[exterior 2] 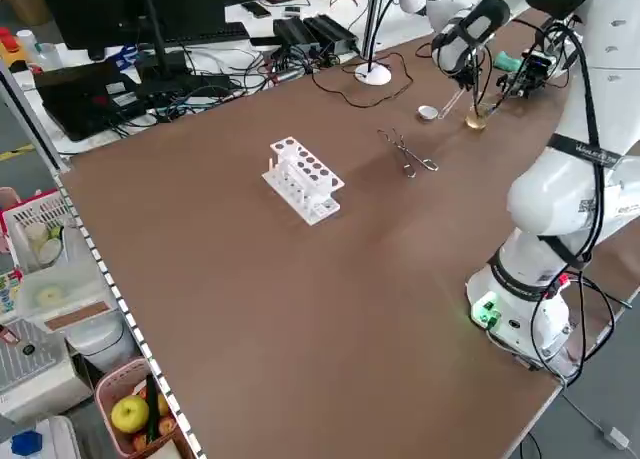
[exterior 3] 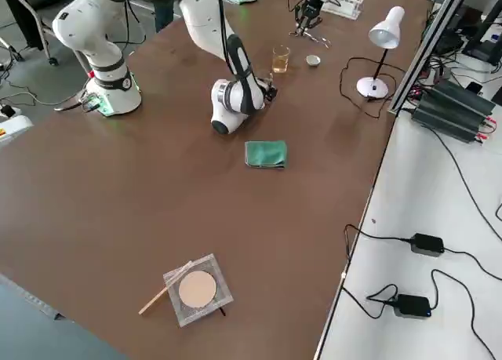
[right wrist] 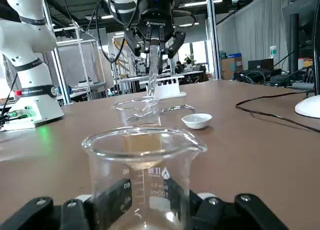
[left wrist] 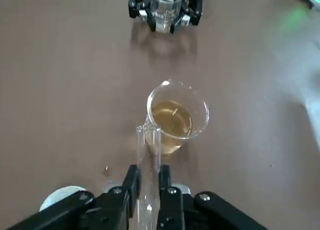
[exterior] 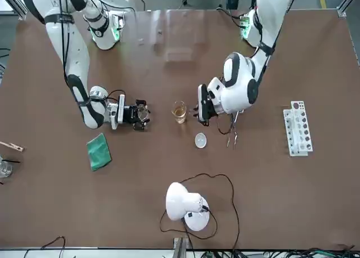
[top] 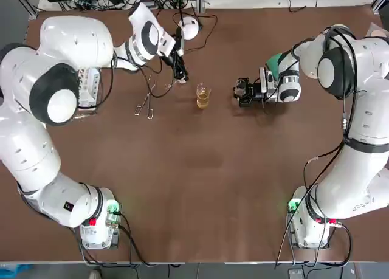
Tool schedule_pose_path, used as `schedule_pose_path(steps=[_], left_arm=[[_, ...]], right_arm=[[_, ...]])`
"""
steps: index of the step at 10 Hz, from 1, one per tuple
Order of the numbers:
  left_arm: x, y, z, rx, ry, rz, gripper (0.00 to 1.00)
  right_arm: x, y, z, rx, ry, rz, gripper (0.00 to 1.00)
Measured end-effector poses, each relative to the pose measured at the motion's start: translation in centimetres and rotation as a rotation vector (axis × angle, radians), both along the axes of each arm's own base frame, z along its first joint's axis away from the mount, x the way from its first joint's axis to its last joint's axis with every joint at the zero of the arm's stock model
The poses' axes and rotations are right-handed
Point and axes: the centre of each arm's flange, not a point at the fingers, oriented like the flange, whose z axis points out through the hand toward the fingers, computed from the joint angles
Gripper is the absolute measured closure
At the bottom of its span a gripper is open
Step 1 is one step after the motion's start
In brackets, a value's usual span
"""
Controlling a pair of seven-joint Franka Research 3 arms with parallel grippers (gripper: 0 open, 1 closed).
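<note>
Fingers of the left gripper pinch a clear glass test tube whose tip sits just beyond them at the rim of a glass beaker of amber liquid, so a nudge could topple it toward the empty glass beaker clamped by the right gripper.
</note>
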Motion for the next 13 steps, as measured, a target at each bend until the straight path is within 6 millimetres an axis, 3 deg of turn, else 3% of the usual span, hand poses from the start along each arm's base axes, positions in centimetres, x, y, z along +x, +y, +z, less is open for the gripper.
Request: schedule_pose_path(steps=[2,6,9,13], left_arm=[[-0.2,-0.4,0.0,0.034,0.006,0.004,0.79],[-2.2,-3.4,0.4,0.123,0.027,0.015,0.79],[-2.2,-4.3,1.2,0.197,0.004,0.040,0.79],[-2.4,-5.5,0.0,0.268,-0.007,0.072,0.79]], right_arm=[[0.0,0.0,0.0,0.000,0.000,0.000,0.62],[0.0,0.0,0.0,0.000,0.000,0.000,0.62],[0.0,0.0,0.0,0.000,0.000,0.000,0.62],[0.0,0.0,0.0,-0.001,0.000,-0.001,0.62]])
